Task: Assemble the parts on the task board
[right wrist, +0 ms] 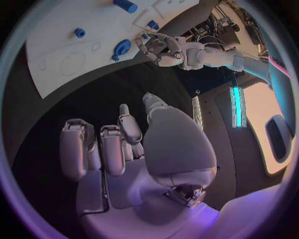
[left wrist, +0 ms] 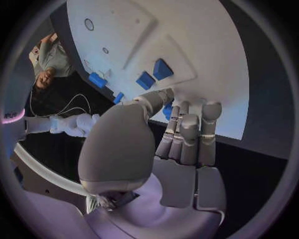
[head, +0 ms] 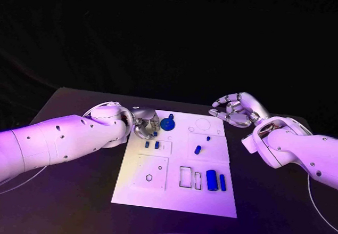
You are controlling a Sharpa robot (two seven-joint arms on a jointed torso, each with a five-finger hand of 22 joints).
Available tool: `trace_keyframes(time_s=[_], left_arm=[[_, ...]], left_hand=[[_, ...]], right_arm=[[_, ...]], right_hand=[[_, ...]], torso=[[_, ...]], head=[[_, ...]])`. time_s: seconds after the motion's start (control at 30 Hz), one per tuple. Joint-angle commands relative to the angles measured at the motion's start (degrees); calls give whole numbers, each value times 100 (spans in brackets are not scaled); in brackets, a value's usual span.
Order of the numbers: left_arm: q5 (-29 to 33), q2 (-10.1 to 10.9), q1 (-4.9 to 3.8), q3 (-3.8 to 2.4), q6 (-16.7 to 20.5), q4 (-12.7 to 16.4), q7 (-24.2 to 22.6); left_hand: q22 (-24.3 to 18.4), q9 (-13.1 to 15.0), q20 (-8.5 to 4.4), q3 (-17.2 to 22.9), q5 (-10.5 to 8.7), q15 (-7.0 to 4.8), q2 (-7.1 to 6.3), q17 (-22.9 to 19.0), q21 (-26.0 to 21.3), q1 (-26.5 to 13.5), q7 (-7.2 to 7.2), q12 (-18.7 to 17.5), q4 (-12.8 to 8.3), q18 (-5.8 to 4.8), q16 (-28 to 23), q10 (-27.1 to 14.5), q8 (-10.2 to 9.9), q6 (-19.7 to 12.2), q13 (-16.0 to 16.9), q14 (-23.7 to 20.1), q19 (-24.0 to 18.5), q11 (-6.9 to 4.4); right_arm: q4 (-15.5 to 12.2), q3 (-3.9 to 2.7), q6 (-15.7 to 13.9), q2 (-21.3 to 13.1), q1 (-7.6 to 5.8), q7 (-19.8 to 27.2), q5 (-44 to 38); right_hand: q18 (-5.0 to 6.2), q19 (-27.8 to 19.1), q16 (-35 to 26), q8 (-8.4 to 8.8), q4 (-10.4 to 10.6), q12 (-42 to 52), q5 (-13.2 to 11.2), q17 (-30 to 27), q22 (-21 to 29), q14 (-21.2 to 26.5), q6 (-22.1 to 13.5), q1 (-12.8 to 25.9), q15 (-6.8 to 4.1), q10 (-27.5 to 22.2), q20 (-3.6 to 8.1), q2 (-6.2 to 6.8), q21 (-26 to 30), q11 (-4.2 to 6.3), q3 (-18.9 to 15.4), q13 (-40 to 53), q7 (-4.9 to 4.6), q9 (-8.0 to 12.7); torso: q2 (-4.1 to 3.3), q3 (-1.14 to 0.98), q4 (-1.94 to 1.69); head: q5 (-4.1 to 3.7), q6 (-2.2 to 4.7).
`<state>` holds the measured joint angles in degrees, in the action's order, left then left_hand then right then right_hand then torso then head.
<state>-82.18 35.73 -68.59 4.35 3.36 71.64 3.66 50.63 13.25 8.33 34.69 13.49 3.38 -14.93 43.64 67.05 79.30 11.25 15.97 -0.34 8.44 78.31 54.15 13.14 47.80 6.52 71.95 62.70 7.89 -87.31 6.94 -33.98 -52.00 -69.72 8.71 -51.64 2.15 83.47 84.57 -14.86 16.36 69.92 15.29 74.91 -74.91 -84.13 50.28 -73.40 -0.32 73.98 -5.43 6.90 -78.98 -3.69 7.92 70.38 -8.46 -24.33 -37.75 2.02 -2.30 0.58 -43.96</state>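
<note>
The white task board (head: pixel 172 197) lies in the middle of the table. My left hand (head: pixel 143 123) hangs over its far left corner, fingers curled in, beside a round blue part (head: pixel 168 123). In the left wrist view a small blue part (left wrist: pixel 167 111) sits on the board just past the thumb and the fingers (left wrist: pixel 187 130). My right hand (head: pixel 232 110) hovers off the board's far right corner, fingers curled in and holding nothing. The right wrist view looks past that hand (right wrist: pixel 118 144) to the board (right wrist: pixel 62 45) and to my left hand (right wrist: pixel 161 47).
Two short blue parts (head: pixel 151 145) stand near the board's left side, and two small ones (head: pixel 198 149) sit near its middle. Two long blue parts (head: pixel 215 181) lie at the near right beside a rectangular slot (head: pixel 185 177). Black table surrounds the board.
</note>
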Motion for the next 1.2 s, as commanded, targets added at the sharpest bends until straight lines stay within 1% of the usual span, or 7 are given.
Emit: trace_keyframes(time_s=[0.03, 0.33, 0.47, 0.5, 0.73, 0.93, 1.2], left_arm=[[27, 7, -2, -3, 33, 2, 45], [176, 201, -5, -7, 441, 83, -156], [646, 410, -20, -39, 850, 242, -540], [842, 468, -31, -48, 942, 289, -645], [3481, 953, -178, -85, 1464, 686, -1655], [6083, 1285, -234, -88, 1692, 1079, -2357], [7398, 1528, -240, -81, 1510, 1467, -2821]], left_hand=[[-10, -8, 34, -22, 21, 3, -26, -45, -22, 3, 21, -18, -16, 39, -21, -59, -25, -33, -13, -45, -23, 13], [-41, -12, 56, -46, 40, 26, 13, -74, -39, 42, 57, 0, -30, 47, -13, -109, -20, -3, -15, -54, -37, 41], [-425, 16, 86, -151, 60, 44, -5, -525, -307, -67, 54, 60, 46, 129, -169, -129, 94, 207, -18, -274, -323, 52], [-438, 13, 85, -178, 57, 42, -12, -541, -320, -93, 47, 73, 65, 131, -172, -125, 94, 204, -18, -276, -329, 43], [-1163, -27, 77, -395, 85, 35, 110, -1830, -1116, -163, 32, 193, 265, 213, -1073, -188, 125, 213, -45, -1269, -973, 34], [-1344, 27, -79, -342, 71, -177, 235, -1991, -1330, -145, -160, 901, 338, 230, -1204, 744, 319, 537, 221, -1072, -796, -228], [-1373, 32, -110, -334, 64, -192, 260, -2012, -1362, -139, -165, 963, 342, 223, -1236, 727, 334, 554, 255, -1049, -754, -247]], right_arm=[[6, 0, 87, 2, 4, -83, -124], [40, 0, 452, -14, 4, -377, -501], [75, 0, 805, -35, 4, -553, -887], [90, 0, 928, -40, 4, -614, -1041], [163, 0, 1594, -16, 4, -1062, -2584], [138, 5, 1902, 91, 13, -1495, -3930], [163, 21, 2002, 238, 73, -1921, -4759]], right_hand=[[127, -133, -104, 13, 1, -534, 6, 29, -619, -236, -67, -45, -13, -424, -15, 33, 203, -9, -10, -499, -8, 6], [233, -352, -368, -65, -163, -2971, -297, -343, -293, -149, -92, -736, -52, -1646, 13, 51, 728, 20, 441, -2648, -7, -27], [233, -349, -434, -36, -189, -4168, -478, -417, -260, -146, 32, -1067, 1, -1700, -10, 265, 800, -65, 1053, -3667, -53, 15], [231, -329, -442, 20, -157, -4712, -566, -413, -267, -153, 112, -1047, 28, -1409, -54, 443, 808, -134, 1376, -4240, -71, 58], [203, -239, -395, 107, -408, -5455, -587, -307, -376, -183, 376, -992, 40, -1120, -58, 735, 693, -90, 1932, -5076, -17, 115], [180, -180, -360, 107, -508, -5570, -609, -246, -456, -204, 479, -951, 31, -1008, -30, 784, 586, -65, 2042, -5240, 18, 116], [165, -155, -345, 152, -569, -5811, -619, -214, -497, -213, 547, -815, 64, -1132, -54, 884, 546, -121, 2124, -5469, -6, 138]], torso=[[-1, 6, 0], [6, 0, 2], [9, -4, -2], [9, -3, -2], [6, -10, 13], [0, 2, 0], [-9, 18, 0]], head=[[-1, -4], [-19, 3], [-72, 14], [-88, 18], [-235, 63], [-330, 79], [-379, 75]])
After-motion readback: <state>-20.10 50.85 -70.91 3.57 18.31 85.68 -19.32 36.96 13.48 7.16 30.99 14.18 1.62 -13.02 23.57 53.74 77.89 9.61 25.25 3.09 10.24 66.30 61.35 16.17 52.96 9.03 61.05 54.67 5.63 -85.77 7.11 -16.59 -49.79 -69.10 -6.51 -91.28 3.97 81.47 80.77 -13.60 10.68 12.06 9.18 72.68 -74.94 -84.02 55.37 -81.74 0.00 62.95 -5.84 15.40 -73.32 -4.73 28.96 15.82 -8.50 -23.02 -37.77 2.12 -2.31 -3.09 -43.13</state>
